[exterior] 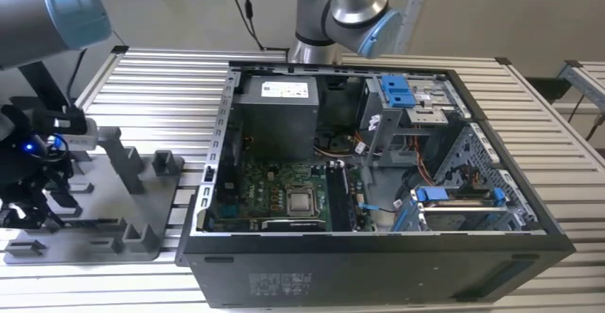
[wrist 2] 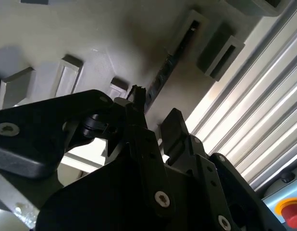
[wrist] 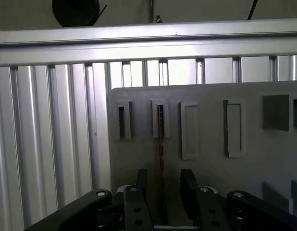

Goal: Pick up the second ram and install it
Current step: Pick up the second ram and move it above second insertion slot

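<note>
There is one open black metal computer case (exterior: 378,270), one slatted aluminium table (exterior: 161,72) and one grey plastic tray (exterior: 90,248). The tray holds one thin dark memory board (wrist: 161,139). The one black claw (wrist: 164,180) has two fingers (wrist: 188,185). In the case are one square silver processor (exterior: 300,201) and one grey power supply box (exterior: 274,115).

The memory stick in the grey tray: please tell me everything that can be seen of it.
The memory stick is a thin, long, dark board seen edge-on, a slim strip in both wrist views. It stands on its edge in the grey plastic tray, its far end held in a raised slot block. The open gripper has one finger on each side of it, with a gap on both sides, so only the tray seems to touch it.
</note>
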